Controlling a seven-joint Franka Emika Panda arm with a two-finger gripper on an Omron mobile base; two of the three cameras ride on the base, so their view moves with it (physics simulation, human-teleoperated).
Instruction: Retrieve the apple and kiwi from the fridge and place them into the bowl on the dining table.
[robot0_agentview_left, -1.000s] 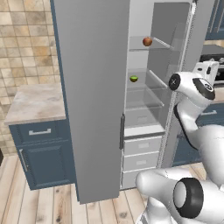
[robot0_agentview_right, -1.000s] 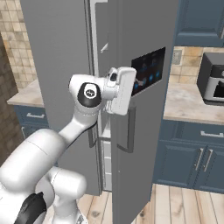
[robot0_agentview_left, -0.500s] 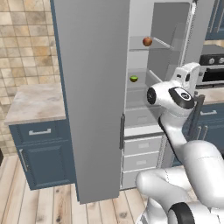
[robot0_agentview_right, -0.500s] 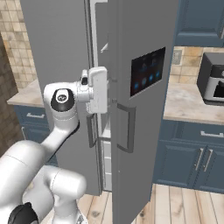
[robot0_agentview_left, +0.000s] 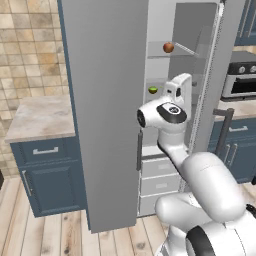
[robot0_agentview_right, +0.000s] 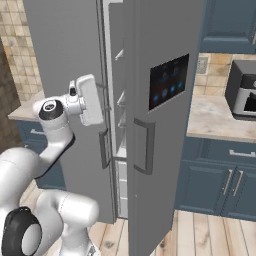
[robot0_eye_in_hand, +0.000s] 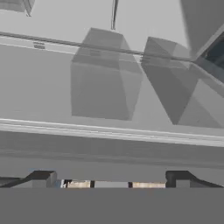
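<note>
A: Status? Where's the fruit?

B: Both pieces are on shelves inside the tall grey two-door fridge, right door swung open. The small round reddish-brown apple is on the upper shelf; the smaller bright green kiwi is one shelf down and a bit left of it.

A: Arm?

B: The white hand with its two-finger gripper is up at the fridge opening, near the kiwi shelf — not touching either fruit. Dark fingertips stand wide apart, nothing between them. The hand camera looks at bare white interior wall and shelf edges.

A: So progress?

B: Early, I'd say. Fridge open, zero fruit picked. Left: grab each, carry both to the bowl on the dining table — can't say where those are from here.
</note>
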